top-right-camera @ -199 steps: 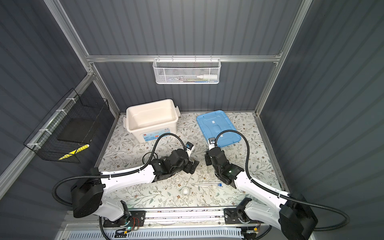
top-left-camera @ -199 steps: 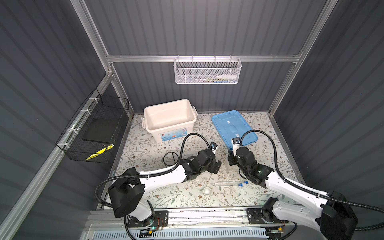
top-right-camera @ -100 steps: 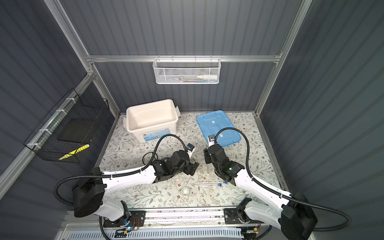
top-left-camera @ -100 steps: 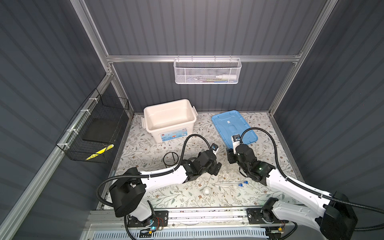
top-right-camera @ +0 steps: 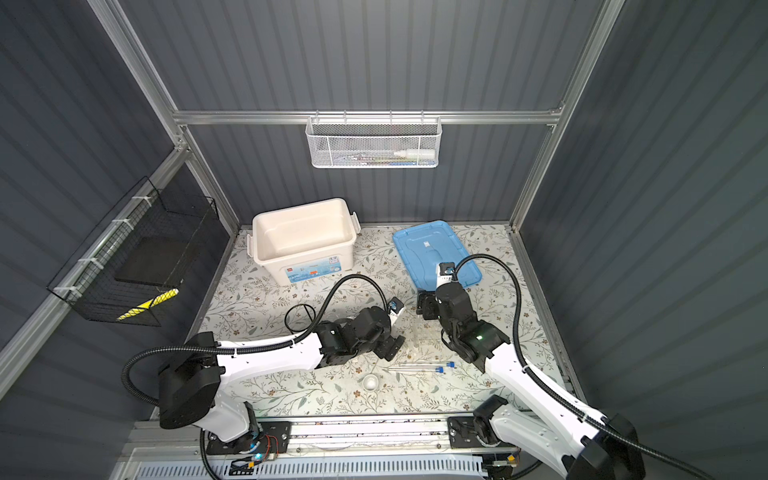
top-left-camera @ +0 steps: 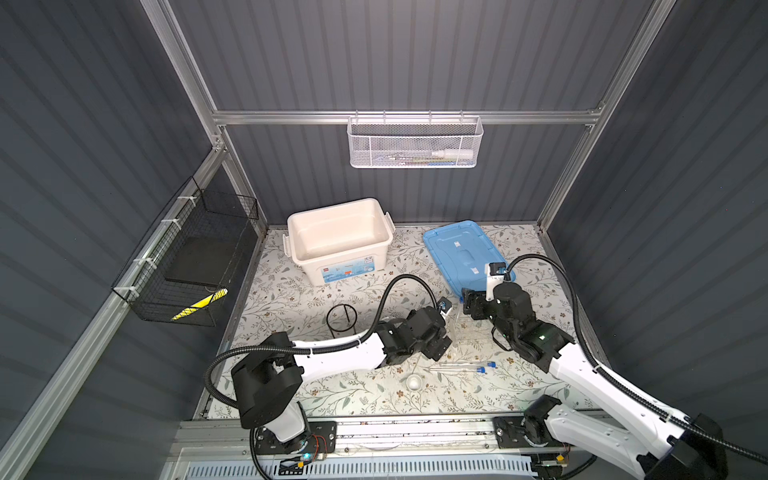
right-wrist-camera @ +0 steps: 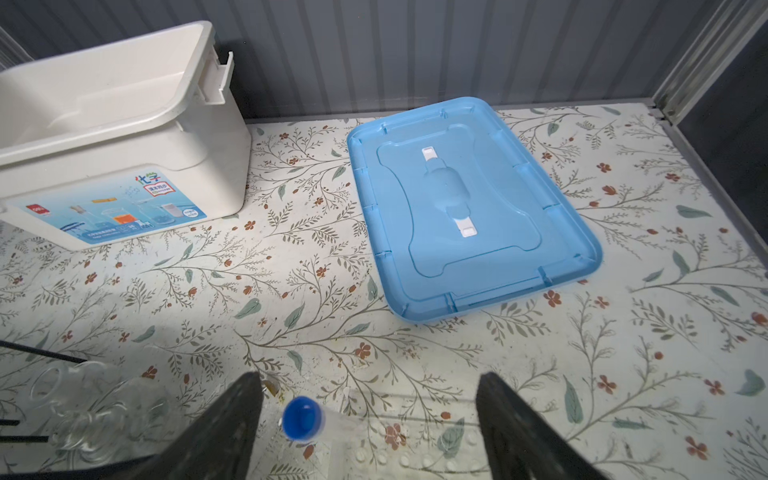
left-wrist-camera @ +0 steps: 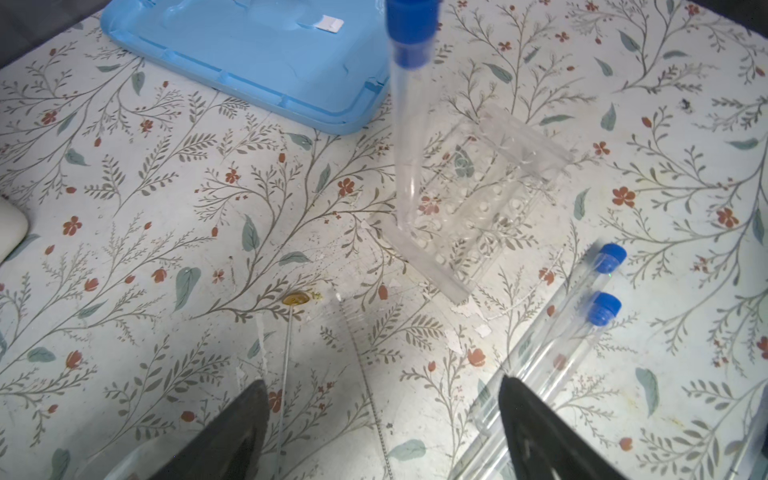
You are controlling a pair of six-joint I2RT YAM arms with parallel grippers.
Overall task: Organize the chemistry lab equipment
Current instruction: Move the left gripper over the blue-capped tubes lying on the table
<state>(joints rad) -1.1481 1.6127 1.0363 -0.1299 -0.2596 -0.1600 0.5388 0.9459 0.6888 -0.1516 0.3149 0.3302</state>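
Since the earlier frame the right gripper (right-wrist-camera: pixel 368 380) had spread its fingers and drawn back a little toward the lid (top-left-camera: pixel 457 253), while the left gripper (left-wrist-camera: pixel 382 382) had edged nearer the rack (left-wrist-camera: pixel 490 195).

The box (top-left-camera: pixel 340 241) stood open at the back of the mat (top-left-camera: pixel 291 291), with the lid flat beside it, apart from it. The tripod (top-left-camera: pixel 341 319) stood upright in front of the box, beside the left arm. The rack sat between the two grippers. One tube (left-wrist-camera: pixel 409 137) stood in a corner hole of it, cap up and leaning slightly. The right gripper's fingers were wide apart on either side of that cap and gripped nothing. The left gripper was wide open too and held nothing. Two tubes (left-wrist-camera: pixel 573 332) lay side by side just beside the rack. The dish (top-left-camera: pixel 414 381) sat near them, toward the front edge. A thin rod (left-wrist-camera: pixel 286 353) lay on the mat below the left fingers.
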